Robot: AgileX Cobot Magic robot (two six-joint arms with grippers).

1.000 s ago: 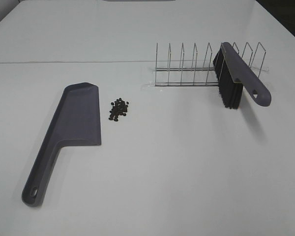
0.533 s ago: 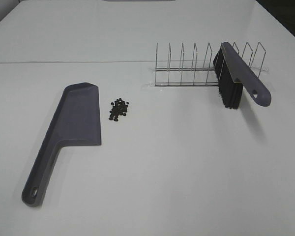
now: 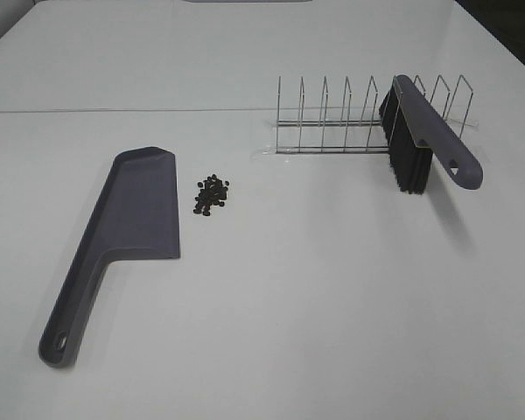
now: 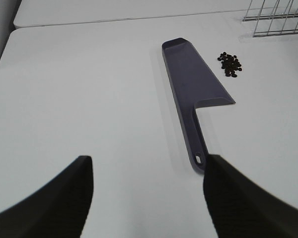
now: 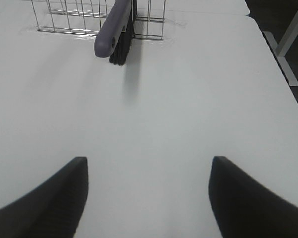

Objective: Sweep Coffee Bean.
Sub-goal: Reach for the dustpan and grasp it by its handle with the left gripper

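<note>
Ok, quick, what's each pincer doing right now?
Left pincer: open, holding nothing.
Right pincer: open, holding nothing.

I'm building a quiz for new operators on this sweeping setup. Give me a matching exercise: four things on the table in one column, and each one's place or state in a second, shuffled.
1 dustpan
2 coffee beans
3 brush
4 wire rack

A propped in the wire rack
B small pile beside the dustpan
C lying flat on the left
D standing upright at the back

Pairs: 1-C, 2-B, 3-A, 4-D
</note>
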